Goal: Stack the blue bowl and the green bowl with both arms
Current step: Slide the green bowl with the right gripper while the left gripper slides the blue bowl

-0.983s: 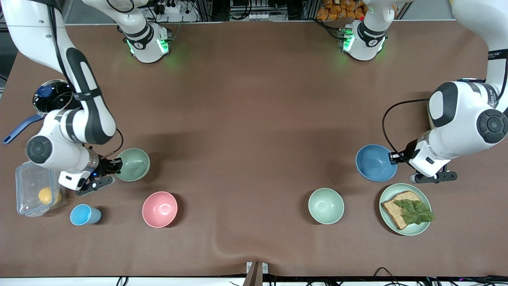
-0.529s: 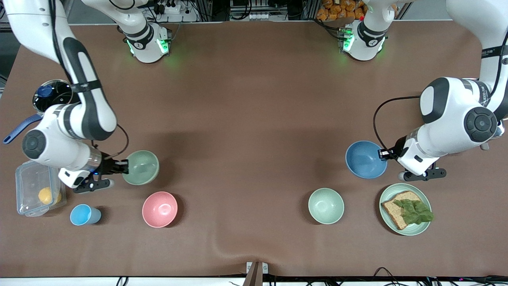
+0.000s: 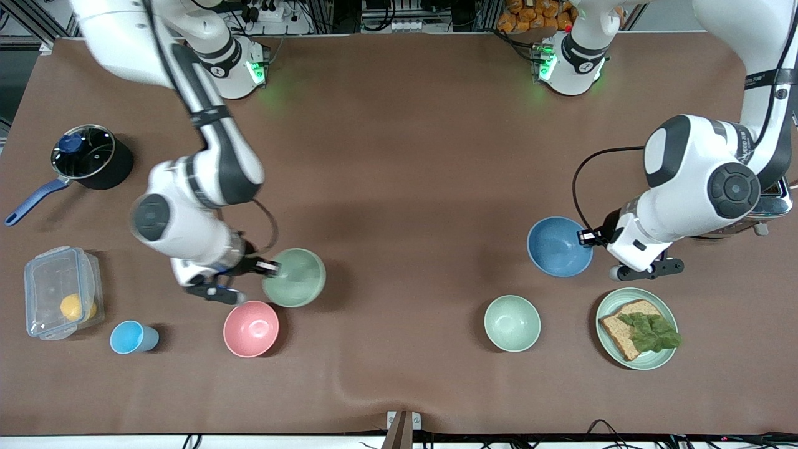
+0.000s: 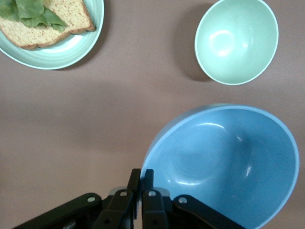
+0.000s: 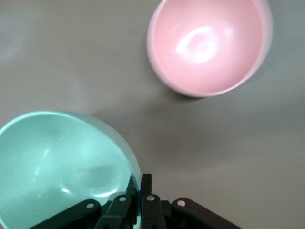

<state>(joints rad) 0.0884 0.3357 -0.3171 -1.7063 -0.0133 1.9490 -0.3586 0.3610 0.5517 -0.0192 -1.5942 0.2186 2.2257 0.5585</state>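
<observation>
The blue bowl hangs tilted above the table near the left arm's end, my left gripper shut on its rim. In the left wrist view the blue bowl fills the frame beside the left gripper, one finger inside the rim and one outside. The sage green bowl is lifted over the table just beside the pink bowl, with my right gripper shut on its rim. The right wrist view shows the green bowl pinched by the right gripper.
A paler mint bowl and a mint plate with bread and lettuce lie nearer the camera than the blue bowl. A light-blue cup, a clear lidded box and a dark pot stand at the right arm's end.
The right arm has carried the green bowl well toward the table's middle. The left arm has shifted the blue bowl a little toward the middle and away from the camera.
</observation>
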